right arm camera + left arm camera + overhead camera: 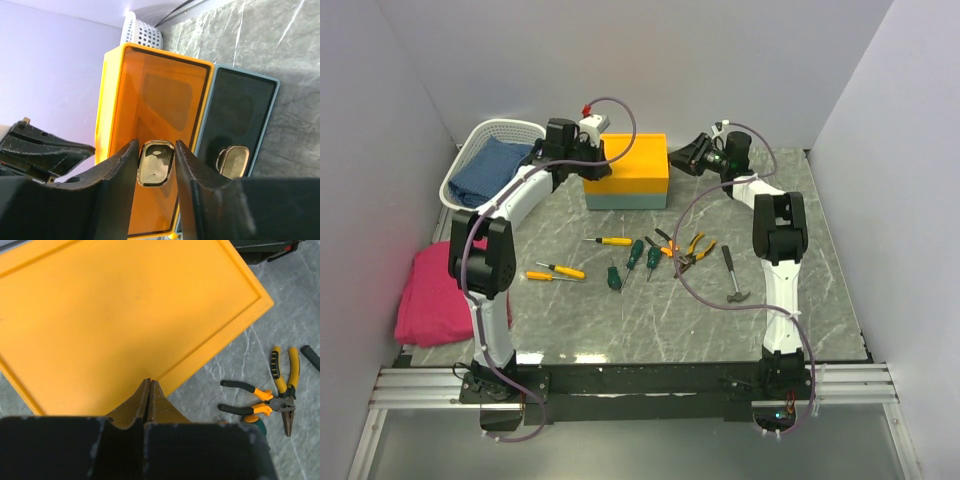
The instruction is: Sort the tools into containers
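The rectangular box with a yellow-orange top and pale blue-grey base [635, 160] is sitting closed at the far middle of the grey marble-patterned table [804, 281], so its contents are hidden. To its left, the white oval perforated plastic basket [510, 128] is holding only a folded blue cloth [490, 170].

All the tools are lying loose on the table, nearer than the box. The yellow-handled screwdrivers [560, 270] are lying leftmost. Right of them are the green-handled screwdrivers [635, 253], then the orange-and-yellow-handled pliers [698, 247], and the small black-handled hammer [733, 275] is lying rightmost.

The left gripper [149, 390] is hovering over the box's near left corner, its fingers pressed together on nothing. The right gripper [156, 145] is facing the box's right end. Its fingers are standing apart on either side of a metal clasp [156, 164], and contact cannot be judged.

A folded pink cloth [435, 295] is lying at the near left.
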Controlling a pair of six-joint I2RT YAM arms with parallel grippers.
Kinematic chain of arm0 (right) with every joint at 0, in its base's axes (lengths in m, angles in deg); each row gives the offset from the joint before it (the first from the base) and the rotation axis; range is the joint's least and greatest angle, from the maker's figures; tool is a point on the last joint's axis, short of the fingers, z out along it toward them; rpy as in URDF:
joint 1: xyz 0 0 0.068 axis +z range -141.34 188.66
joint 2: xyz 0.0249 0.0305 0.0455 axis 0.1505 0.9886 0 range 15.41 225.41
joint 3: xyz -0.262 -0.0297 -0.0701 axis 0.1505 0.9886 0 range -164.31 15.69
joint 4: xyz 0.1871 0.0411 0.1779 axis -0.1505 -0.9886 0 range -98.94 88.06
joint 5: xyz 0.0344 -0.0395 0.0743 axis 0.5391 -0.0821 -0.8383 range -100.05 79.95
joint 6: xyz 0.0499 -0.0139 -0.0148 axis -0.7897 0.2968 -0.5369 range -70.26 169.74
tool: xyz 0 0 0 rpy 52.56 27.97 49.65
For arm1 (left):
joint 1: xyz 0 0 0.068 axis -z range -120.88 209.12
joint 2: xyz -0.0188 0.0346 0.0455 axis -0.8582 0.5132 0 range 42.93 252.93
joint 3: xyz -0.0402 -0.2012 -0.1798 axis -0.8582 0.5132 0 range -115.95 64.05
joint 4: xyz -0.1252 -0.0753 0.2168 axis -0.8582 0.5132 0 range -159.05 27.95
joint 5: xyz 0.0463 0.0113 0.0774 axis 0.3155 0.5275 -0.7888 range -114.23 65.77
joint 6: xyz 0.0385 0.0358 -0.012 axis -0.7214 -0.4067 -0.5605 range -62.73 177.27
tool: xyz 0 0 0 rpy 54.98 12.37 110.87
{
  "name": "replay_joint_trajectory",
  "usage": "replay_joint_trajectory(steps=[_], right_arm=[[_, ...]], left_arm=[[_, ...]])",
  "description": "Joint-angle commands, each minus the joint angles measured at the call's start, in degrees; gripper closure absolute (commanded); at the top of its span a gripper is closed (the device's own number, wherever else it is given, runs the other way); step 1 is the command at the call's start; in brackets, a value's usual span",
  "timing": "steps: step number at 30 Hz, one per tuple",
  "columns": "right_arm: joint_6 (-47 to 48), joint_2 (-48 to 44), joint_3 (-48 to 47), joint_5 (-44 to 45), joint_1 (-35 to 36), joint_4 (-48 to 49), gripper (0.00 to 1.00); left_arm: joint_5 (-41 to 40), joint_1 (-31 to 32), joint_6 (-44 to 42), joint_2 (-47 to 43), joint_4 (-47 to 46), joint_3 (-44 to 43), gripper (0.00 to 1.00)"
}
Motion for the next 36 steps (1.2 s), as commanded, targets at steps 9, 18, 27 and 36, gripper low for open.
replay_joint_trajectory(steps=[9,18,27,36], right_arm=[[0.69,-0.5,0.2,-1.39,0.15,0.15,0.79],[7.63,-6.82,5.13,-1.04,-5.29,-5.83,0.85],[11.16,-11.92,10.93,-0.52,-10.75,-7.68,0.86],[14.14,-14.65,12.25,0.28,-12.5,-9.79,0.87]], left_arm=[[-5.28,-0.34,-5.21,0.57,2.47,-1.4,0.99],[-5.19,-1.75,-4.94,-0.04,1.24,0.53,0.99],[-3.61,-2.19,-3.45,-0.04,-0.51,1.15,0.99],[-2.73,-2.63,-2.66,0.75,-2.45,0.45,0.99]])
